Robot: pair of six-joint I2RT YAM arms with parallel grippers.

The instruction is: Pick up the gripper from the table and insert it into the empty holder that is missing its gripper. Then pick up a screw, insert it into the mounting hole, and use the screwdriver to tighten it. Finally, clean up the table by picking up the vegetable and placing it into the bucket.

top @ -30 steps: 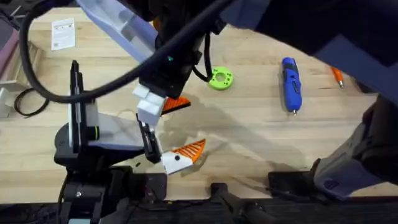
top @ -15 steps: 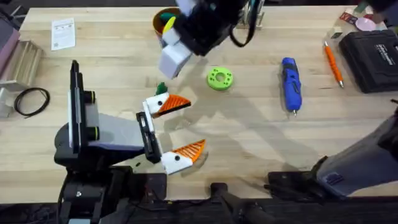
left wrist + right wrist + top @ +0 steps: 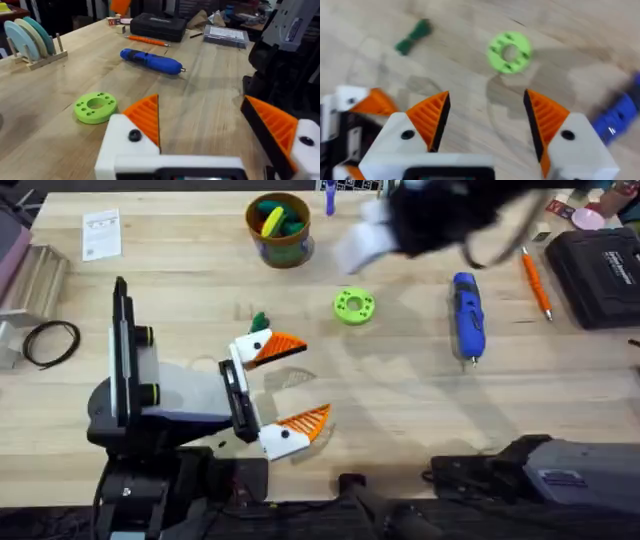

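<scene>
Swinging off across the desk (image 3: 400,395), the right arm has left the spot above the left hand (image 3: 300,382) where it hung a second ago and now blurs over the far side, near the screwdriver (image 3: 467,315). Its right hand (image 3: 487,115) is spread wide and carries nothing, with an orange tip on each finger. The left hand is held above the desk, spread too, and both its white blocks wear orange tips. From the left wrist view a dark screw head sits in each block, so I'd judge the fitting part finished, though I can't tell whether the screw was tightened.

The screwdriver lies untouched on the desk, past the green disc (image 3: 354,305). The vegetable (image 3: 259,321) is on the wood, just beside the left hand's farther finger and well apart from the bucket (image 3: 279,228). With the right arm heading away from it, the clean-up looks not yet begun.
</scene>
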